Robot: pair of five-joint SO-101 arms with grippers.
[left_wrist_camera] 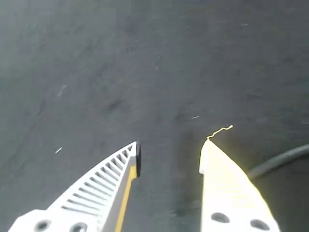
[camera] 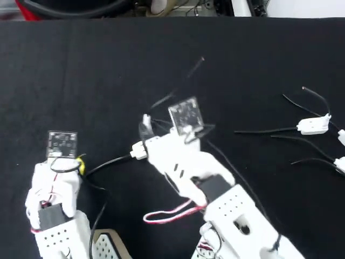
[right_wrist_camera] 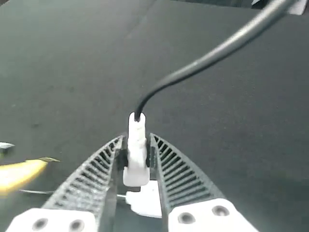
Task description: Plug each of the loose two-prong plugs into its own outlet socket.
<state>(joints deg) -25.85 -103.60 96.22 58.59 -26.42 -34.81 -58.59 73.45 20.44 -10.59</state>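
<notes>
My right gripper (right_wrist_camera: 137, 150) is shut on a white two-prong plug (right_wrist_camera: 136, 150), whose black cable (right_wrist_camera: 207, 58) arches up and away. A second white piece (right_wrist_camera: 145, 203) sits just behind the plug between the fingers; I cannot tell if the two are joined. In the high view this plug (camera: 139, 150) is at the table's centre, at the tip of the right gripper (camera: 143, 141). My left gripper (left_wrist_camera: 169, 154) is open, close over bare black cloth, with nothing between its fingers. Its arm (camera: 54, 189) stands at the front left.
Three more white connectors lie at the right edge: one (camera: 314, 125) with thin black wires, and two (camera: 342, 137) (camera: 339, 163) partly cut off. A black cable (camera: 105, 164) runs between the arms. A red-and-white wire loop (camera: 167, 214) hangs from the right arm.
</notes>
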